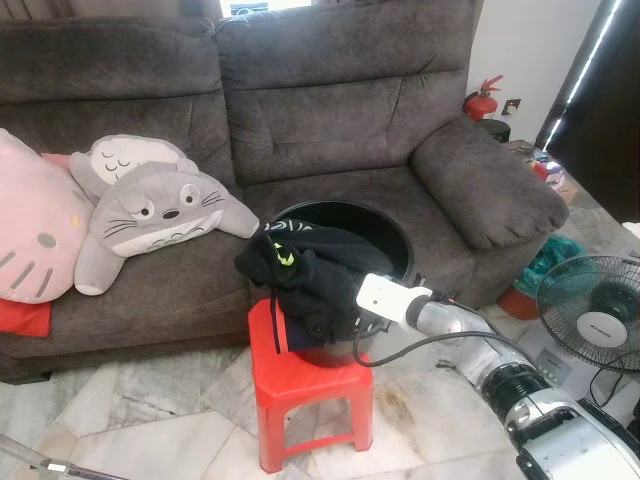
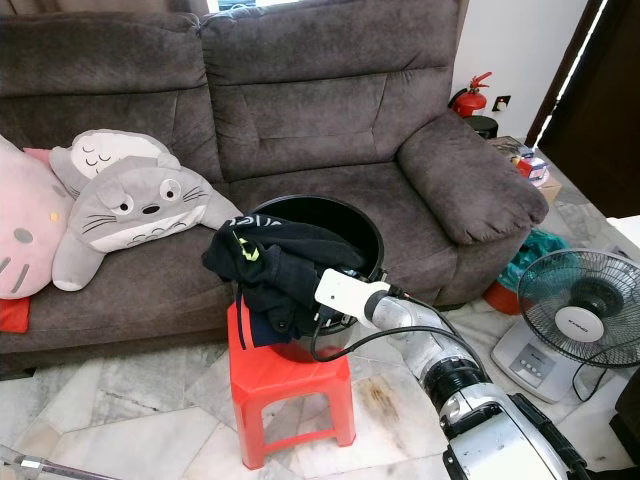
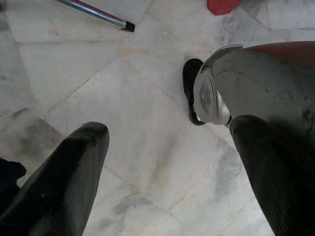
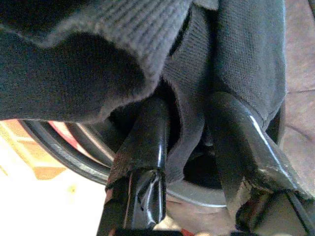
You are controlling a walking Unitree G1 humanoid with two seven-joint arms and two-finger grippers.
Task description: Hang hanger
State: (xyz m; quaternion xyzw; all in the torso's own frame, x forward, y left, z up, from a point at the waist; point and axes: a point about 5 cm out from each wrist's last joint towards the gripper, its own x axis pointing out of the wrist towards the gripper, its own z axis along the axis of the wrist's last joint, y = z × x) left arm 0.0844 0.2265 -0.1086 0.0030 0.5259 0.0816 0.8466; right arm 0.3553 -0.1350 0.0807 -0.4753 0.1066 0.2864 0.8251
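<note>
A black bucket [image 1: 385, 232] stood on a red plastic stool [image 1: 300, 385] on the marble floor [image 1: 150, 420], just in front of a grey-brown sofa [image 1: 330, 110]. A heap of dark clothes [image 1: 300, 270] with yellow-green markings spilled over the bucket's near rim and hung down toward the stool seat. The right hand [image 4: 189, 142] reached in from the robot's right side to the front of the bucket, its two black fingers [image 4: 145, 137] set on either side of a fold of the dark knit cloth, closing on it at the rim. No hanger could be made out among the clothes, so where it lay could not be told. The left hand [image 3: 172, 167] hung low over the floor with its fingers spread apart and nothing between them, near the robot's own foot [image 3: 211, 93]. On the sofa lay a grey plush toy [image 1: 155, 210] and, beside it, a pink cushion [image 1: 35, 235]. A standing fan [image 1: 590, 305] stood on the floor to the right, and a red fire extinguisher [image 1: 482, 98] stood behind the sofa arm.
</note>
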